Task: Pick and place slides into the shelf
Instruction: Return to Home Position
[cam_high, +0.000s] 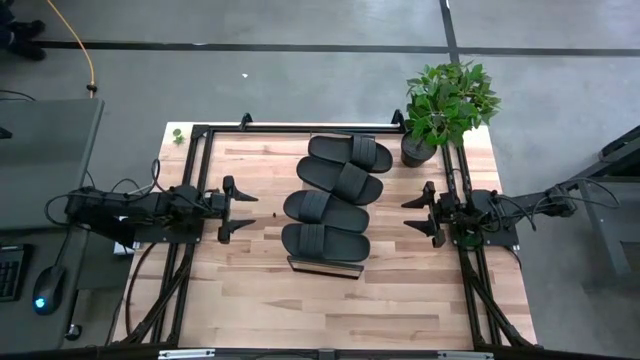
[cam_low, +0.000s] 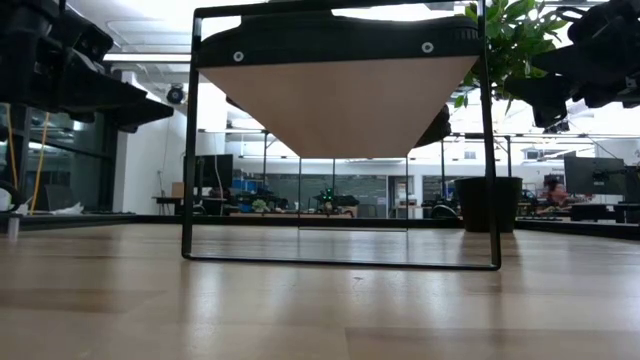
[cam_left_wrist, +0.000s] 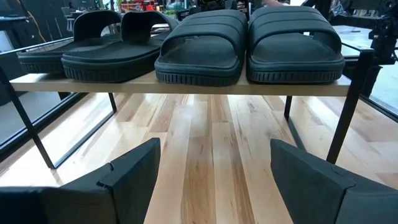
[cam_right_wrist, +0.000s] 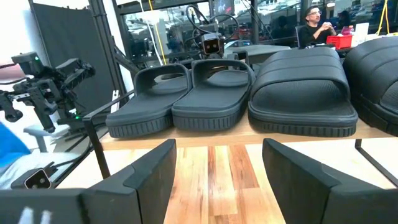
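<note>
Several matching black slides (cam_high: 333, 197) rest sole-down in a row on the light-wood shelf (cam_high: 324, 266), which stands on thin dark legs in the middle of the table. The left wrist view shows the slides (cam_left_wrist: 202, 46) side by side on the shelf board (cam_left_wrist: 186, 86); so does the right wrist view, with slides (cam_right_wrist: 249, 93) on the board (cam_right_wrist: 186, 135). My left gripper (cam_high: 238, 210) is open, left of the shelf. My right gripper (cam_high: 416, 212) is open, right of the shelf. Neither touches anything.
A potted green plant (cam_high: 443, 105) stands at the table's far right corner, close to the far end of the shelf. A black metal frame (cam_high: 200, 140) borders the butcher-block table (cam_high: 260, 290). Bare wood lies near and on both sides of the shelf.
</note>
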